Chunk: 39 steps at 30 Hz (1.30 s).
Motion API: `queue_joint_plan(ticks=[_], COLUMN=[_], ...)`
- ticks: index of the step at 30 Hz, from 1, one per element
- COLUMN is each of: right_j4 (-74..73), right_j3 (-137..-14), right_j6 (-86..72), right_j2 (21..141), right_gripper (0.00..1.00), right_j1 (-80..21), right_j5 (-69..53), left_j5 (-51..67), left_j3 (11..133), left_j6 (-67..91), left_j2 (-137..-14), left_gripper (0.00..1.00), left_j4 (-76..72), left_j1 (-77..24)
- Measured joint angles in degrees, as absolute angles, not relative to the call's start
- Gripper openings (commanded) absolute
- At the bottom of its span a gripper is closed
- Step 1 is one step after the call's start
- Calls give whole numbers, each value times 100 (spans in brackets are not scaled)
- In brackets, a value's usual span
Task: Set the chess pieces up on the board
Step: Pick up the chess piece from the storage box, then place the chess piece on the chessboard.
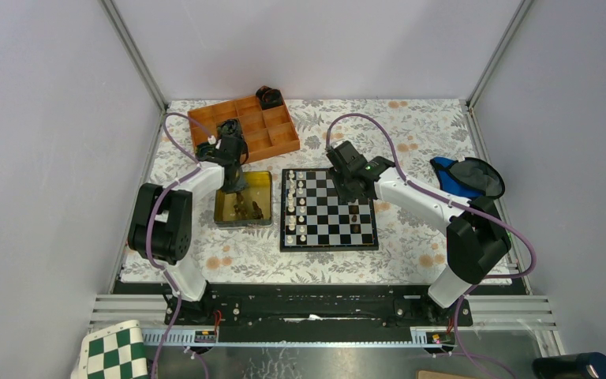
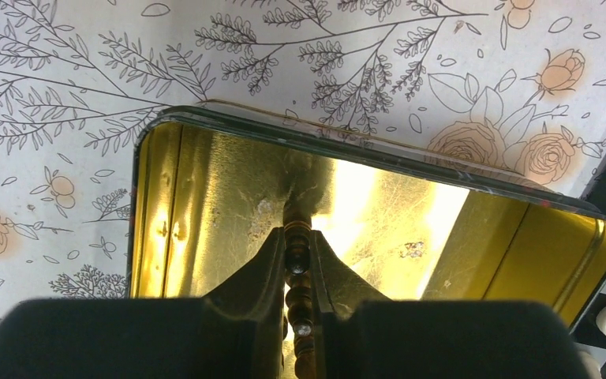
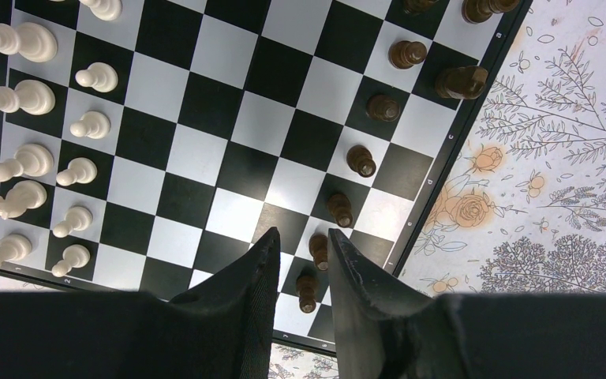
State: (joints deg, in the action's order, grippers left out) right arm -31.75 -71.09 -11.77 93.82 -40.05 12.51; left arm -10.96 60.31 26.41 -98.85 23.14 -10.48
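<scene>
The board [image 1: 327, 227] lies at the table's middle. White pieces [image 3: 87, 125] stand in two columns along its left side, and dark brown pieces [image 3: 360, 160] stand along its right side. My left gripper [image 2: 297, 237] is down inside a gold tin [image 2: 205, 181] and is shut on a dark brown piece [image 2: 298, 254], held upright between the fingers. In the top view the left gripper [image 1: 231, 188] is over the tin's left part. My right gripper [image 3: 304, 237] hovers open over the board's right edge, with two brown pawns [image 3: 318, 249] below the gap.
More brown pieces [image 1: 248, 209] lie in the gold tin [image 1: 262, 180] left of the board. An orange compartment tray [image 1: 245, 126] with black coiled objects [image 1: 269, 96] sits at the back. A blue and grey bag [image 1: 461, 178] lies right. A green-and-white checkered sheet [image 1: 114, 351] lies near left.
</scene>
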Motion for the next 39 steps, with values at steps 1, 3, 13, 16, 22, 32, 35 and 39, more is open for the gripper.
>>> queue_joint_plan(ticks=[1,3,13,16,22,32,35,39], right_j4=[-3173,-3173,-3175,-3179,-3179,-3210,-3262,-3286], right_j3=[-7109,-7109,-7109,-7126,-7181,-7253,-7417,-7612], right_j6=[-1177,-1177,-1175,-1177,-1229,-1505,-1671,-1835], right_j2=[9382,9382,9382,9382,9373,9126,9013,9006], right_gripper=[35,35,34,34,34,34,35,35], right_j1=[-4005,-4005,-4005,-4005,-4001,-3828,-3518,-3122], right_j5=[1251,1251,1269,1299,1417,1811,1966,2012], left_j5=[-1098,-1120,-1490,-1638,-1723,-1181,-819,-670], left_j3=[6031,6031,6136,6200,6217,6217,6217,6217], left_j6=[2641,2644,2665,2735,2860,2884,2891,2974], left_j2=[-9880,-9867,-9605,-9297,-8722,-7979,-7642,-7406], left_gripper=[19,19,13,7,0,0,0,0], left_j4=[2311,2311,2421,2440,2582,3133,3306,3428], left_j1=[-1035,-1007,-919,-893,-888,-891,-1011,-1664])
